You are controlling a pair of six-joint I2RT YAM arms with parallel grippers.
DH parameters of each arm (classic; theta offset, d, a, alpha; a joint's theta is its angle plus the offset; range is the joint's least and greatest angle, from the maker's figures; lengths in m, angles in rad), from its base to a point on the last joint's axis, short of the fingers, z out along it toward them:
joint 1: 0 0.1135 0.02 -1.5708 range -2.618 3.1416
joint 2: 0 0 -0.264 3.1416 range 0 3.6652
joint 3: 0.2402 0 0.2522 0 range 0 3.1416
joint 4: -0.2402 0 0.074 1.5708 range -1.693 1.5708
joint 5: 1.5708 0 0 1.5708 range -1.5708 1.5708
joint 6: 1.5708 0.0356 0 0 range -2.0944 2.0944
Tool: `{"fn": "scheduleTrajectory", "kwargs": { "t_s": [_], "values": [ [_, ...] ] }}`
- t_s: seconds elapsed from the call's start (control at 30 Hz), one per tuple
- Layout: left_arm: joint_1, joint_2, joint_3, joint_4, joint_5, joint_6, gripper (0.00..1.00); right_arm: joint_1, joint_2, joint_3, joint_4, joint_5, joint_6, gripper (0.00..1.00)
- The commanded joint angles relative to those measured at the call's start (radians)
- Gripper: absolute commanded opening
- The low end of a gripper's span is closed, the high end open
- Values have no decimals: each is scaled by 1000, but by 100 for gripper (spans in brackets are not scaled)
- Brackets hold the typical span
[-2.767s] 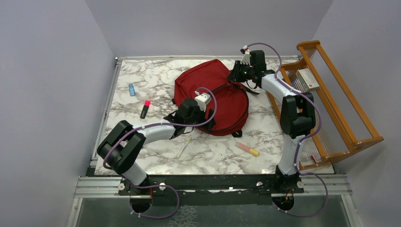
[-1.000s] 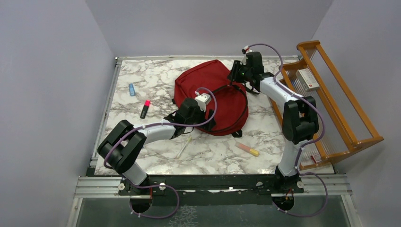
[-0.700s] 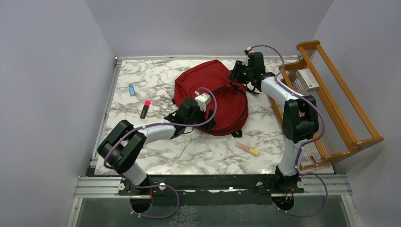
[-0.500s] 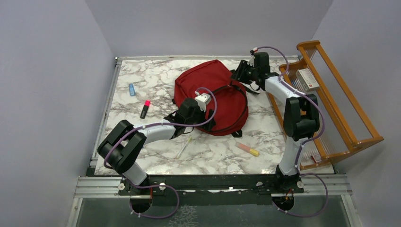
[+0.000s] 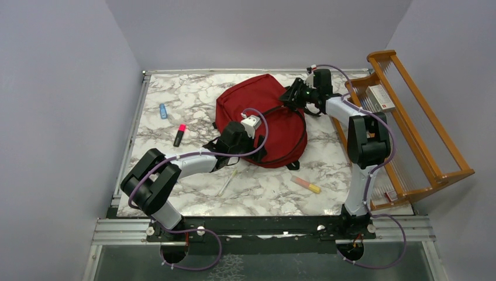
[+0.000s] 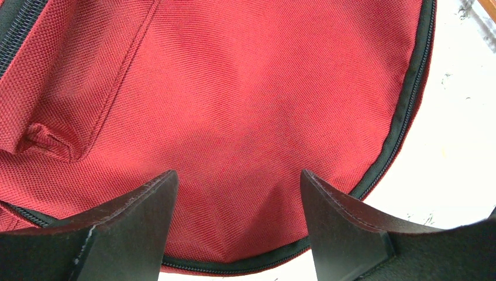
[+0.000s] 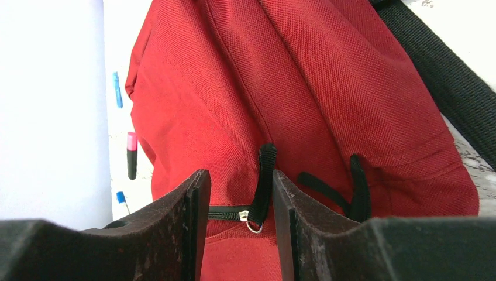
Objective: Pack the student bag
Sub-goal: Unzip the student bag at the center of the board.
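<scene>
Student bag [image 5: 263, 114]: soft, floppy fabric; best taken by zipper pull [image 7: 266, 170].
Right end effector [image 7: 240, 175]: released, straddling that pull.
Left end effector [image 6: 237, 175]: released.

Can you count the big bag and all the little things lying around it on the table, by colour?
Red student bag: 1
Small blue stick: 1
Black marker with pink cap: 1
Pale pen: 1
Orange-and-yellow marker: 1
Blue-capped pen: 1
Total: 6
</scene>
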Motion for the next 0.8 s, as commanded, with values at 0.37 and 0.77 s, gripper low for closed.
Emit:
{"fn": "scheduleTrajectory", "kwargs": {
  "t_s": [0.37, 0.77],
  "values": [
    [-4, -15, 2, 14, -21, 3, 77, -12, 17, -1, 23, -41, -25, 22],
    [-3, -6, 3, 15, -20, -6, 77, -7, -63, -7, -20, 60, -242, 1]
  ]
}}
